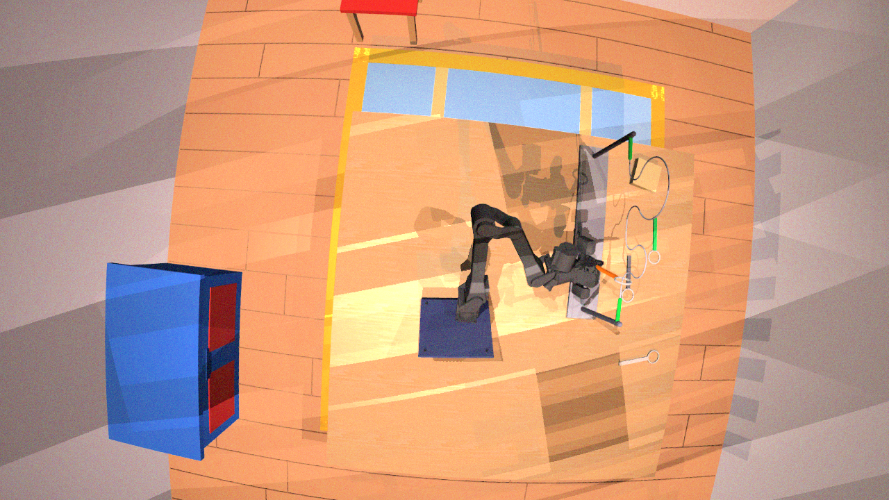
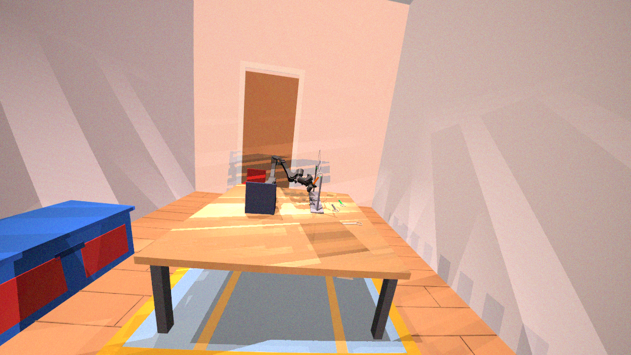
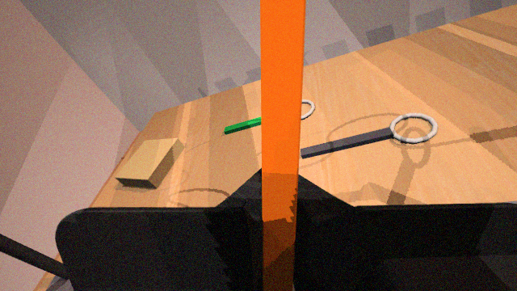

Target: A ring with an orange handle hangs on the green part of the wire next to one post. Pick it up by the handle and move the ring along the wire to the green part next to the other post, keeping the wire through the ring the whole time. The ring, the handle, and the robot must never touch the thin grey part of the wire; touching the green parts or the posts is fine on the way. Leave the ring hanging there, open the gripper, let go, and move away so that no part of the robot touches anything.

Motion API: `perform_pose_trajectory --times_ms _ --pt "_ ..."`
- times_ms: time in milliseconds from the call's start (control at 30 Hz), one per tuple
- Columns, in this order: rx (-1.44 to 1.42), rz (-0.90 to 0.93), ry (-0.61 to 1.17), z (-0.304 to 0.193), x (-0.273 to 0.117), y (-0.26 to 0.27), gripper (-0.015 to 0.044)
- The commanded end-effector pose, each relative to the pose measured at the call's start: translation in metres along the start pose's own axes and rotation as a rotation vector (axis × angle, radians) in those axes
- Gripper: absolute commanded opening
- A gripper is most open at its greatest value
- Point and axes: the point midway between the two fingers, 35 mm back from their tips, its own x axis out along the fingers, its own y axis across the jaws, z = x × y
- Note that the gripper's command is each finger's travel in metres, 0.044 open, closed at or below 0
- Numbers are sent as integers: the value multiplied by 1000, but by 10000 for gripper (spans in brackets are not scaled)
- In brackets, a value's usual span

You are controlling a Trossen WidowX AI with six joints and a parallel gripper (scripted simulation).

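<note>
My gripper (image 1: 598, 268) (image 2: 312, 184) (image 3: 274, 175) is shut on the orange handle (image 1: 608, 272) (image 2: 315, 180) (image 3: 281, 101). The handle slants up from the fingers to the pale ring (image 1: 621, 279). The ring appears nearly edge-on in the top view, around the grey wire (image 1: 669, 180) just beyond the lower green part (image 1: 619, 309). The exact gap between ring and wire is too small to tell. The lower post (image 1: 601, 315) (image 2: 319, 194) stands beside that green part. The far green part (image 1: 630, 148) joins the upper post (image 1: 614, 144). The ring is out of the wrist view.
Loose ring tools with a green handle (image 1: 654, 232) (image 2: 340, 202) (image 3: 242, 126), a dark handle (image 1: 628, 267) (image 3: 347, 143) and a white handle (image 1: 634, 360) (image 2: 351, 223) lie on the table. A tan block (image 1: 648, 175) (image 3: 149, 159) lies below the wire's far part. The posts rise from a grey base (image 1: 594, 180).
</note>
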Motion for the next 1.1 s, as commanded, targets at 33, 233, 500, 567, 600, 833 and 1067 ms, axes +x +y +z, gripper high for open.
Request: perform_pose_trajectory --times_ms 33,233,500,567,600,833,1067 --pt "-73 -43 13 -1 -4 -17 -150" --pt "-152 -79 23 1 -7 -32 -150" --pt "-235 -117 34 5 -11 -51 -150" --pt "-248 -123 35 6 -12 -54 -150" --pt "-252 -125 36 7 -12 -56 -150" --pt "-277 -137 39 10 -15 -65 -150" --pt "-287 -141 39 12 -17 -73 -150"
